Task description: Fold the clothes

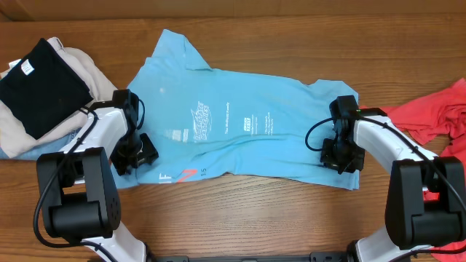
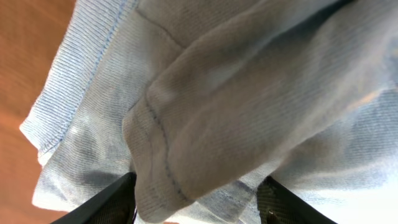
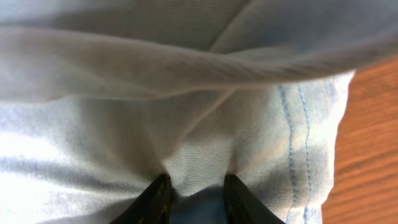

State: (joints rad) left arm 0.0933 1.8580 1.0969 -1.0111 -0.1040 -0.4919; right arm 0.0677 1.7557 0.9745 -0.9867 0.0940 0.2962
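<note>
R gripper [image 3: 194,198] part open at sky-blue T-shirt [image 1: 240,109] hem; L gripper [image 2: 199,196] spread round opposite edge, prob. to lift and fold.

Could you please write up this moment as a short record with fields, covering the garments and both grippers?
surface: wooden table
being folded: light blue T-shirt, spread across the middle, lettering up
left gripper: at the shirt's near edge on the left, fingers apart around a bunched fold; grip unclear
right gripper: at the shirt's near edge on the right, fingers part open around cloth
waiting: coral-red T-shirt, crumpled at the right edge
aside: black garment on beige cloth, far left
</note>
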